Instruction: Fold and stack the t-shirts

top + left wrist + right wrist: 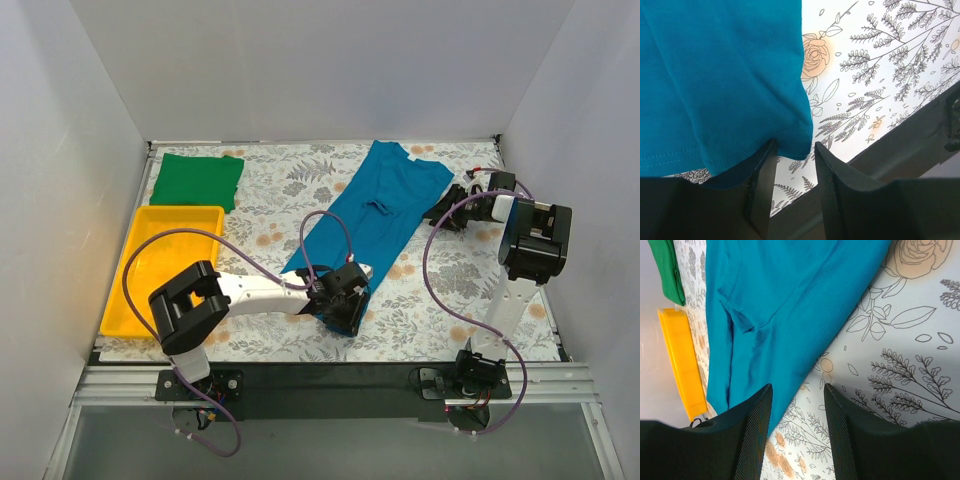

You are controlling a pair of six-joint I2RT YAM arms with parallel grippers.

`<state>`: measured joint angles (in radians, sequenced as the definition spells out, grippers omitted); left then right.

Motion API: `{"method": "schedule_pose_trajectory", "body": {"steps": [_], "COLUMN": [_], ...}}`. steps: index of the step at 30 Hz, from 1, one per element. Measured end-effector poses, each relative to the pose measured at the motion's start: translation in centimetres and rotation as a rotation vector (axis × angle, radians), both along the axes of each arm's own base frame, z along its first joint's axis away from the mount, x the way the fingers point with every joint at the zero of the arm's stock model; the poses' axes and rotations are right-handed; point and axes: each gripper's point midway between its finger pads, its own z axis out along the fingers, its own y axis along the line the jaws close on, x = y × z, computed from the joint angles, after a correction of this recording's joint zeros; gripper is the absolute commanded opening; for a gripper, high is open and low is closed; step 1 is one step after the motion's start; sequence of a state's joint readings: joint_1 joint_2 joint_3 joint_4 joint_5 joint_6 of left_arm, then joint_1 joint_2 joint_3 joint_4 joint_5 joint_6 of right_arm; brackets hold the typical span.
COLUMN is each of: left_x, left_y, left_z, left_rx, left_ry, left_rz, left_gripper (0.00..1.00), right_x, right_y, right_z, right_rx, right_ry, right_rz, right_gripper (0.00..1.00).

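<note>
The teal-blue t-shirt point(375, 220) lies as a long narrow strip, slanting from the back right toward the front middle of the table. The green t-shirt point(197, 180) sits folded into a rectangle at the back left. My left gripper point(350, 290) is at the teal shirt's near hem. In the left wrist view its jaws point(795, 145) stand apart, and the hem corner of the shirt point(715, 75) lies between the two fingertips. My right gripper point(440, 218) is low beside the shirt's right edge. It is open point(798, 387) at the shirt's edge, with the teal cloth point(785, 305) behind its left finger and partly between its fingers.
A yellow tray point(140, 300) stands at the left, in front of the green shirt point(667, 270), and also shows in the right wrist view point(682, 365). White walls close in the table on three sides. The floral tablecloth point(440, 290) ends at a black strip near the arm bases.
</note>
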<state>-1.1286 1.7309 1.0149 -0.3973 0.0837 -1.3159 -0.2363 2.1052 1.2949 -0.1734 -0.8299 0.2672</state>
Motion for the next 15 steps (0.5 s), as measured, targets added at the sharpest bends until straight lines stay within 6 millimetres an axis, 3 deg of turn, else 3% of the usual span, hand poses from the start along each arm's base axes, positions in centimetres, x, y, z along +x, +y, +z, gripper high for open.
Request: {"method": "schedule_pose_trajectory", "body": {"steps": [4, 9, 15], "left_x": [-0.1, 0.0, 0.0], "left_y": [-0.1, 0.0, 0.0], "left_z": [-0.1, -0.4, -0.5], "left_rx": [0.027, 0.059, 0.071], "left_ry": [-0.019, -0.042, -0.053], "left_rz": [-0.010, -0.016, -0.022], "left_gripper": [0.28, 0.11, 0.04], "right_x": [0.2, 0.5, 1.5], "right_y": [-0.1, -0.1, -0.4], "right_z": [0.0, -0.1, -0.2], "right_rx": [0.007, 0.018, 0.024], "right_ry": [0.004, 0.013, 0.024], "right_rz": [-0.005, -0.013, -0.032], "right_gripper": [0.53, 0.51, 0.45]}}
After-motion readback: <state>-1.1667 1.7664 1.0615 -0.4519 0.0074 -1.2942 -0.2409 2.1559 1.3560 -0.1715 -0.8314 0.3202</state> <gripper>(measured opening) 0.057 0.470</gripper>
